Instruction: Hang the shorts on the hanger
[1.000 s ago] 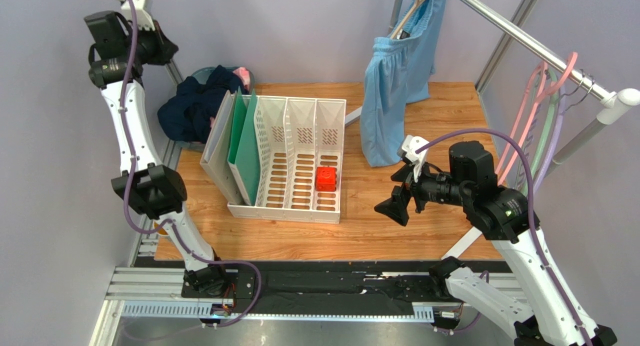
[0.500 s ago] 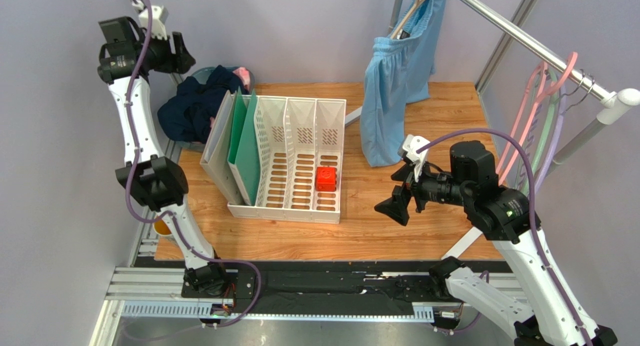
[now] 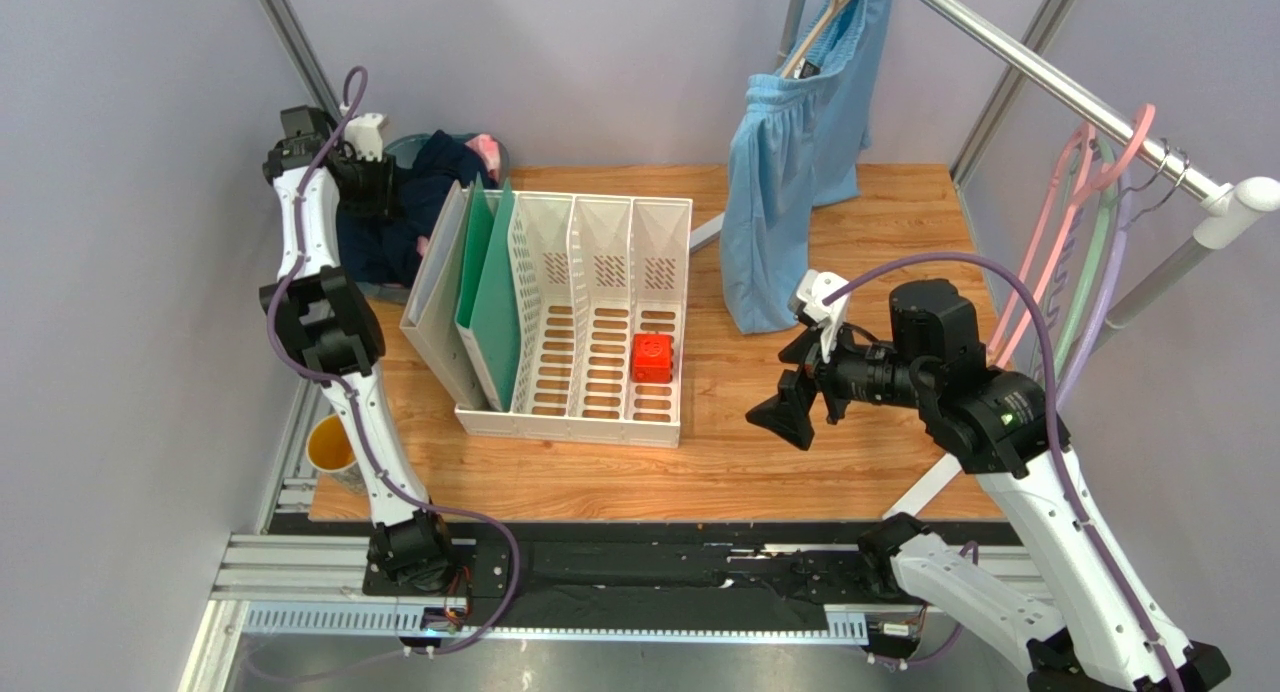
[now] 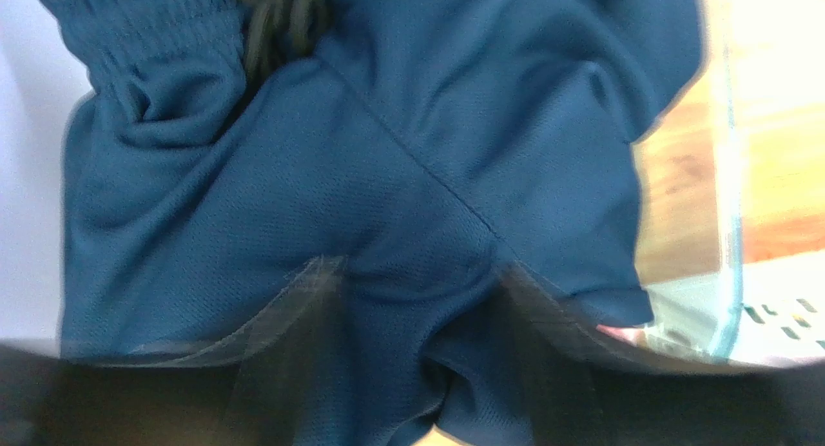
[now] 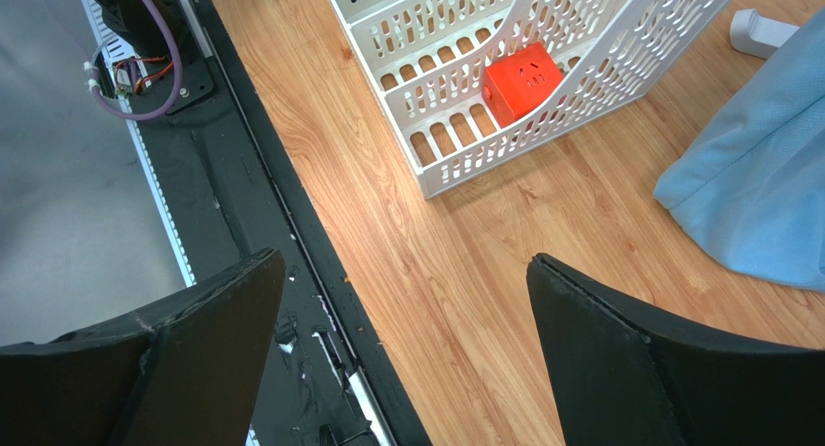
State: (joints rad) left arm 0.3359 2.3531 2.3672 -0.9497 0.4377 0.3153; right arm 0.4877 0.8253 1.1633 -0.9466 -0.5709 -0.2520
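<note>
Nothing hung yet: the shorts [image 3: 388, 239] lie heaped at upper left of the overhead view, my left jaws right above them, part-open; my right jaws gape empty; the hanger [image 3: 1061, 250] hangs on the rail [image 3: 1037, 68] at right.

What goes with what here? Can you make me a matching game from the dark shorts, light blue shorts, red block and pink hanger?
1 dark shorts
2 light blue shorts
3 red block
4 pink hanger

a on the metal rail, right side
b in the white rack's right-hand slot
c heaped at the far left
d on a wooden hanger

Pairs: 1-c, 2-d, 3-b, 4-a
</note>
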